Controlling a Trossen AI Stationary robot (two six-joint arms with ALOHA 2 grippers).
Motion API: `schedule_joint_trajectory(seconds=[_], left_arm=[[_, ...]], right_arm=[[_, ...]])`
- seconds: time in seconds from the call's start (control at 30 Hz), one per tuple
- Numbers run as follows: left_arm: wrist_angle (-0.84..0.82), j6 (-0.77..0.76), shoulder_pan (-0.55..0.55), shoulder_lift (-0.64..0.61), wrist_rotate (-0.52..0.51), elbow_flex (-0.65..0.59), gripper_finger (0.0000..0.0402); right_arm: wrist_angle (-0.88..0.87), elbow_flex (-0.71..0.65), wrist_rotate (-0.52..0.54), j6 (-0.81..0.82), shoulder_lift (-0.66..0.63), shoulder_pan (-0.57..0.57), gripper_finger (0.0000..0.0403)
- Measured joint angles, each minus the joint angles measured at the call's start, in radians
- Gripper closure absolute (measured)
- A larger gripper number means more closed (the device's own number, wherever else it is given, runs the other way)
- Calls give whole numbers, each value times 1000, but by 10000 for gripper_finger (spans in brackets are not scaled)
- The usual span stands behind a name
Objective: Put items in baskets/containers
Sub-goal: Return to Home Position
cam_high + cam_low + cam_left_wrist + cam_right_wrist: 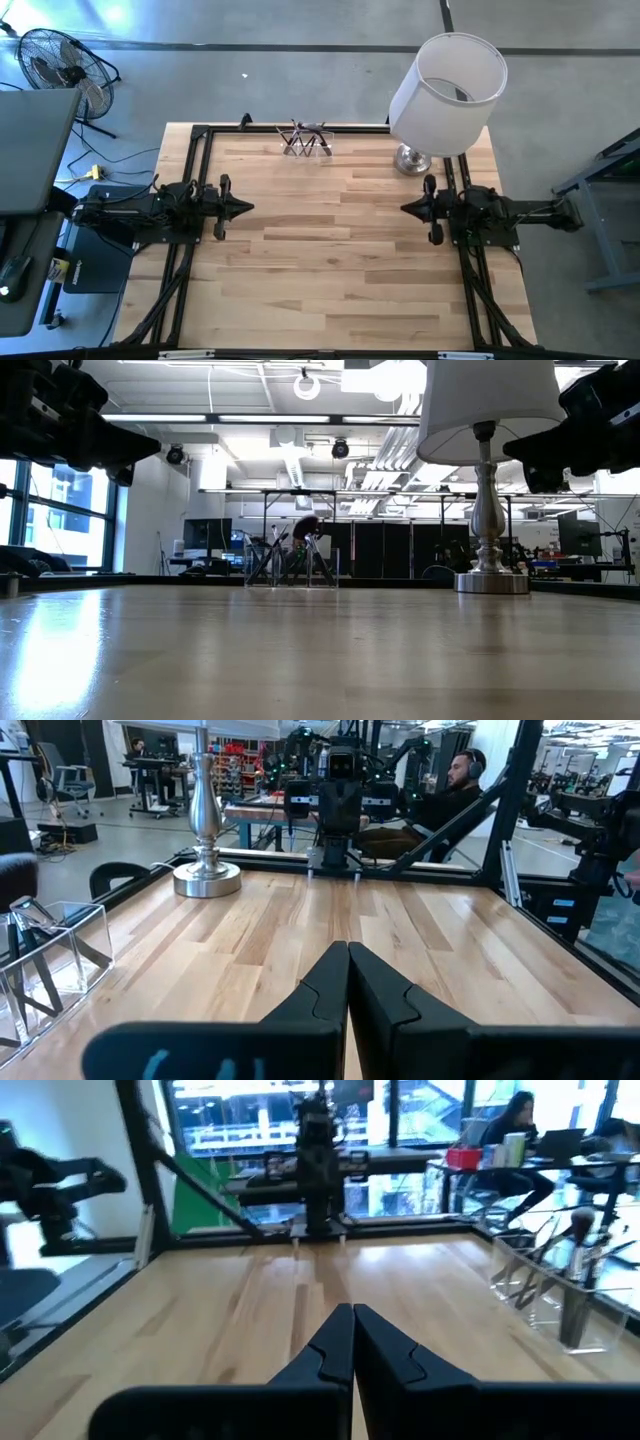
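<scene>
Task judged complete: the brushes (303,138) stand in the clear holder (90,935) at upper centre of the high view, and none lies on the table (340,270). Left gripper (245,208) and right gripper (408,208), mid-frame at either side, have their fingers pressed together, holding nothing.

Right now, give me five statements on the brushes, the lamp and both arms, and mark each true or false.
1. The brushes stand in the clear holder, near the top edge of the table in the high view. True.
2. The left gripper has its fingers spread. False: they are shut together.
3. The right gripper holds a brush. False: it is shut on nothing.
4. The lamp stands nearer the right arm. True.
5. A brush lies loose mid-table. False: none shows there.
</scene>
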Motion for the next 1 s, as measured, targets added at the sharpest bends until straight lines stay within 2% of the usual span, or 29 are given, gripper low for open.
schedule_joint_trajectory(seconds=[1.0], left_arm=[[0, 0, 0, 0, 0, 0, 400]], right_arm=[[6, 0, 29, 14, 2, 0, 399]])
